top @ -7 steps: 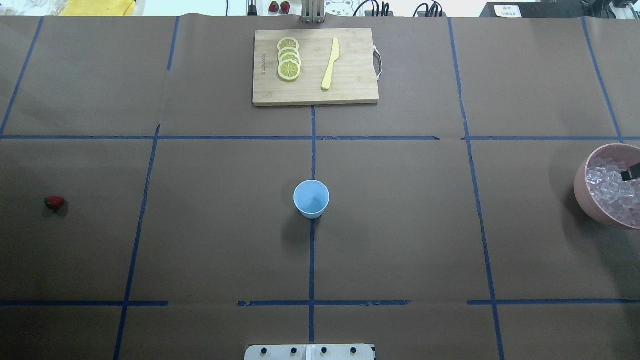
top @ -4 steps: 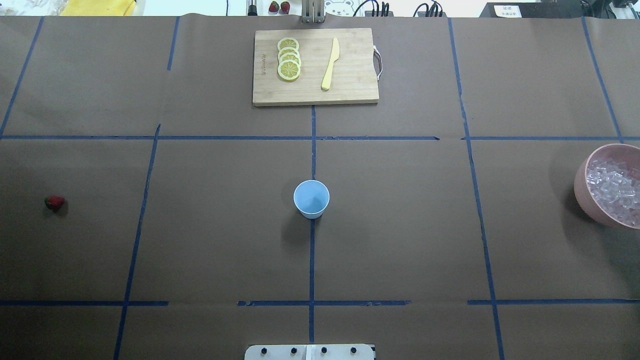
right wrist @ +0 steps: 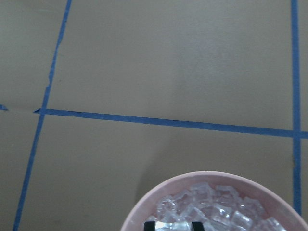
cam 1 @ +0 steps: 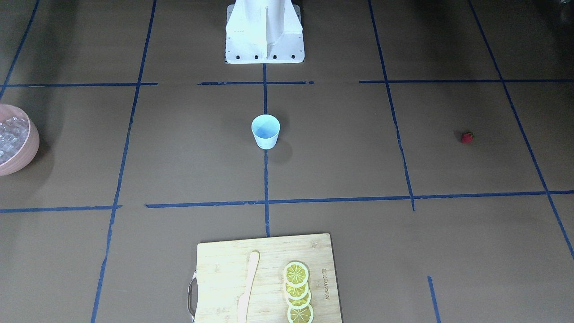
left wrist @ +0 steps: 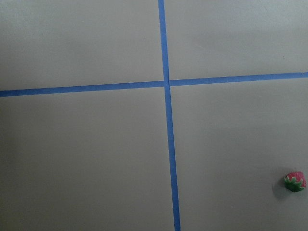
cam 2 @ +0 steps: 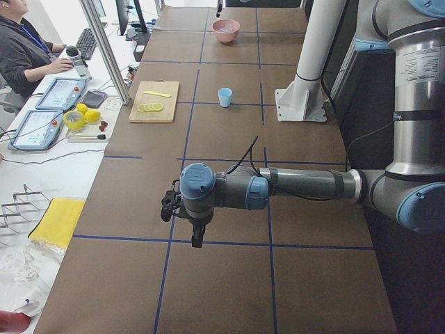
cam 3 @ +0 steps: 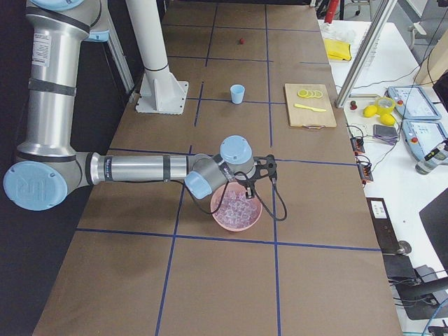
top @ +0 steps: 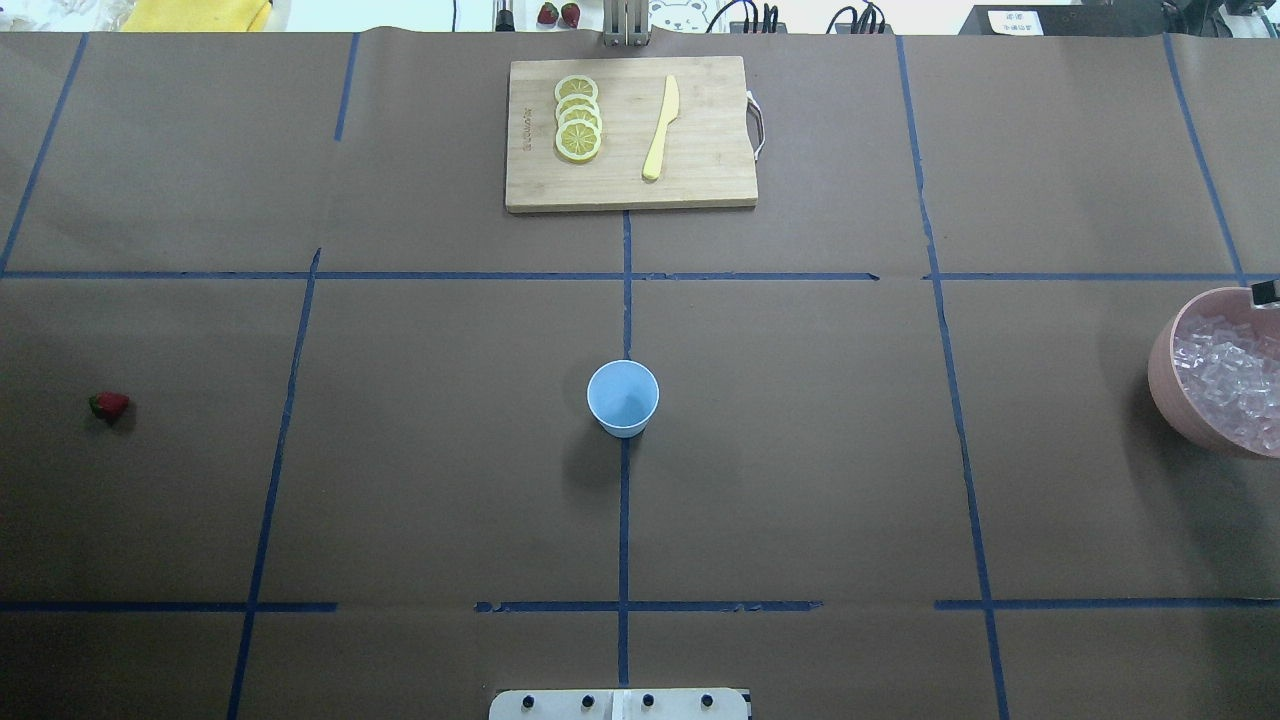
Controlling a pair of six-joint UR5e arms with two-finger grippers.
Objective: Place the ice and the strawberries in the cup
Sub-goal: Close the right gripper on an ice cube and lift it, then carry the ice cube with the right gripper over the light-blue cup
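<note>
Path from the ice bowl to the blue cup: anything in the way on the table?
Nothing visible. Between the pink bowl of ice and the cup lies only bare table paper. The cutting board sits off that line, toward the table's far edge.

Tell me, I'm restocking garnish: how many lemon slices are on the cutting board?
4. The lemon slices lie in one overlapping row on the cutting board, left of the yellow knife in the overhead view. Only the one nearest the robot shows whole; another could hide underneath.
</note>
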